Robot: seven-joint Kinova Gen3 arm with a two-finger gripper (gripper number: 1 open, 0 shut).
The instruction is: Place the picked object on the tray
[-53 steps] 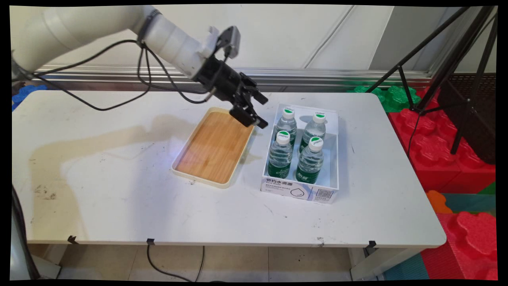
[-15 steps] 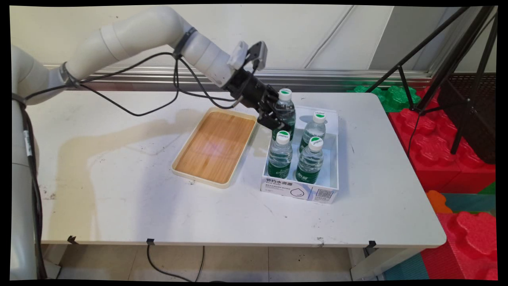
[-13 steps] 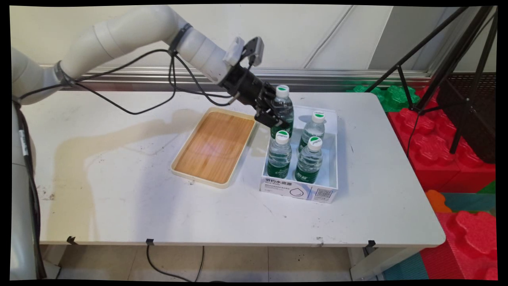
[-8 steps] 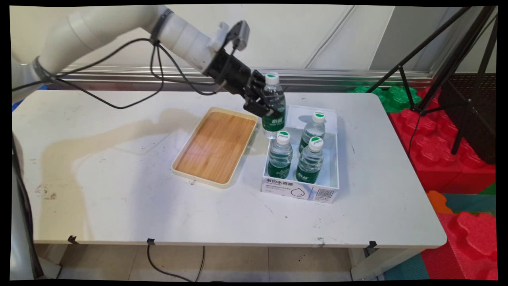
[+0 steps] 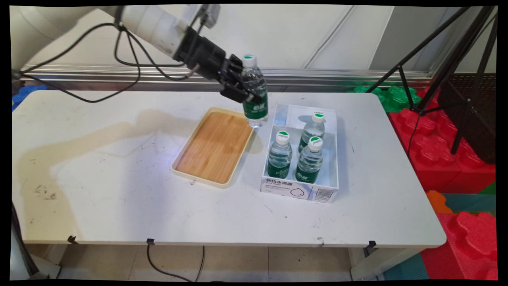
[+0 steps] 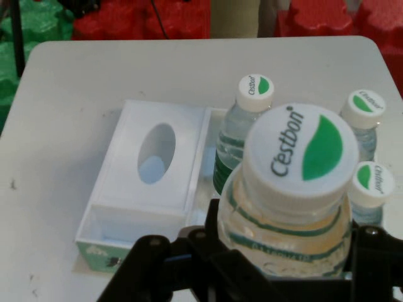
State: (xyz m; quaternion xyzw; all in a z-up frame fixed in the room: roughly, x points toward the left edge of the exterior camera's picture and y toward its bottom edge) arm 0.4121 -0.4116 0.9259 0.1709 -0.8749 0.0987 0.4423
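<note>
My gripper (image 5: 243, 88) is shut on a clear water bottle (image 5: 254, 93) with a green label and a white cap. It holds the bottle upright in the air, above the gap between the wooden tray (image 5: 216, 146) and the white box (image 5: 300, 189). Three more bottles (image 5: 280, 155) stand in the box, and its far left slot shows bare. In the hand view the held bottle's cap (image 6: 300, 153) fills the middle, with the gripper (image 6: 283, 261) closed round its neck and shoulder. The box (image 6: 151, 182) and the other bottles (image 6: 242, 135) lie below it.
The tray lies bare on the white table (image 5: 119, 190), left of the box. Red and green foam blocks (image 5: 444, 151) and a black tripod (image 5: 456, 71) stand off the table's right side. A metal rail (image 5: 317, 75) runs along the wall behind.
The gripper closed on the far left bottle in the box, lifted it out, and has carried it up and to the left toward the tray.
</note>
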